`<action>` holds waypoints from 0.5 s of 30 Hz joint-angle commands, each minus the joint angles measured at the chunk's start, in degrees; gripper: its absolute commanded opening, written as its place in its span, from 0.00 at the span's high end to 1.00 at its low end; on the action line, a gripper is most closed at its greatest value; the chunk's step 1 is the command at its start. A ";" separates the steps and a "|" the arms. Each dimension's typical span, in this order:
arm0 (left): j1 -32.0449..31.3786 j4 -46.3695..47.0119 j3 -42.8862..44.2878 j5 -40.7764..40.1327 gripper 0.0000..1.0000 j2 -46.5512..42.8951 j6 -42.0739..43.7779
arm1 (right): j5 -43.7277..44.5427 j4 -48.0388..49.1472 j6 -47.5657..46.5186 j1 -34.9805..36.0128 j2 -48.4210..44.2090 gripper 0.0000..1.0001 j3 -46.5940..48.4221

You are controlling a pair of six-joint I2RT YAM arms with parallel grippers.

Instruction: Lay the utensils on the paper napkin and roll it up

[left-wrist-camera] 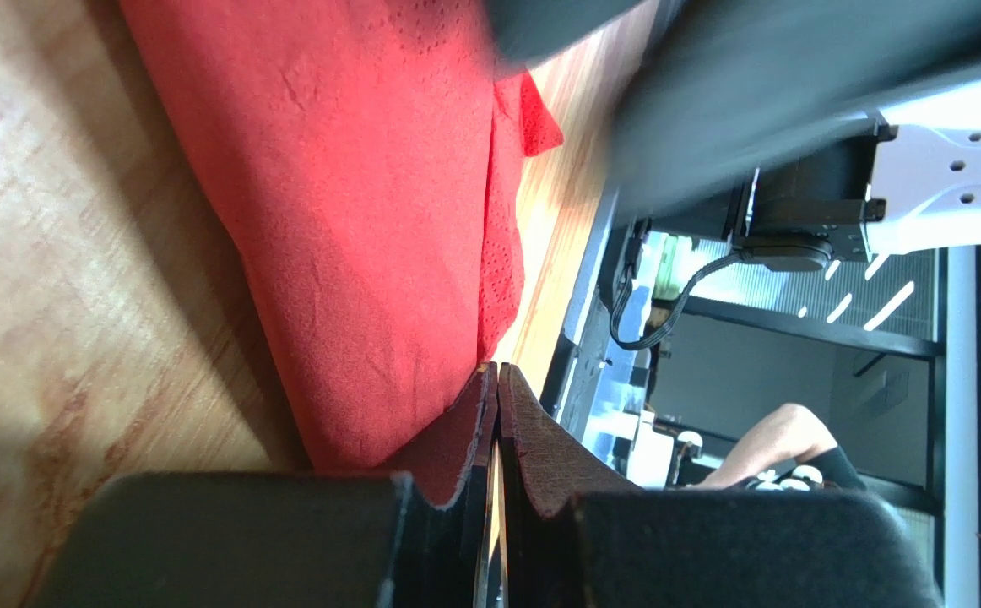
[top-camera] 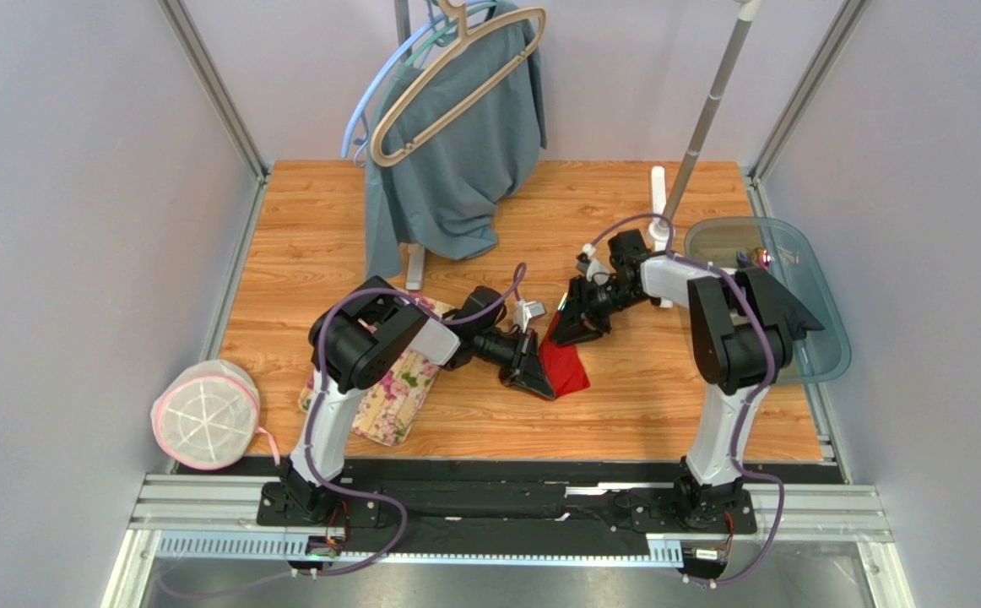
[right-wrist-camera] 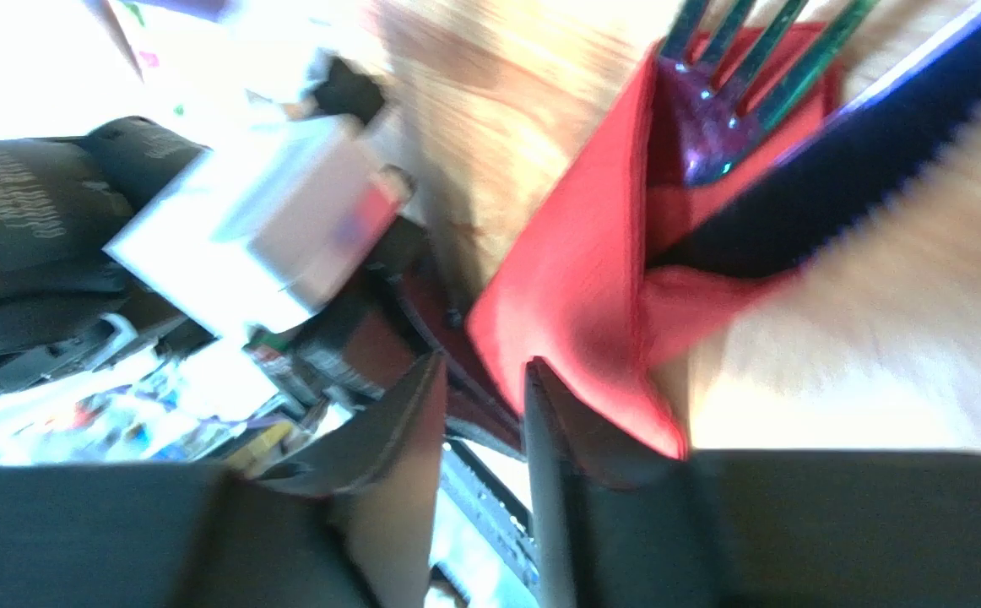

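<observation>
The red paper napkin [top-camera: 572,367] lies folded on the wooden table between my two grippers. In the right wrist view the napkin [right-wrist-camera: 584,279] wraps the utensils: a purple fork [right-wrist-camera: 711,120], green tines [right-wrist-camera: 825,44] and a blue knife [right-wrist-camera: 838,165] stick out of its far end. My right gripper [right-wrist-camera: 483,393] is open a little, with its right finger against the napkin's near corner. My left gripper [left-wrist-camera: 498,380] is shut, its tips at the edge of the napkin [left-wrist-camera: 356,215], with nothing visible between them. From above, the left gripper [top-camera: 544,384] is at the napkin's left side and the right gripper [top-camera: 569,335] at its top.
A cream floral mat [top-camera: 394,393] lies under the left arm. A grey-green garment [top-camera: 458,152] and a beige hanger [top-camera: 458,76] hang at the back. A clear tray [top-camera: 798,342] sits at the right edge and a pink-rimmed round pouch [top-camera: 208,414] at the left.
</observation>
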 commanded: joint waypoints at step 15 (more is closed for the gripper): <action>-0.21 -2.29 0.26 -5.40 0.90 2.40 2.79 | 21.42 -2.56 0.61 2.01 -7.40 0.39 0.87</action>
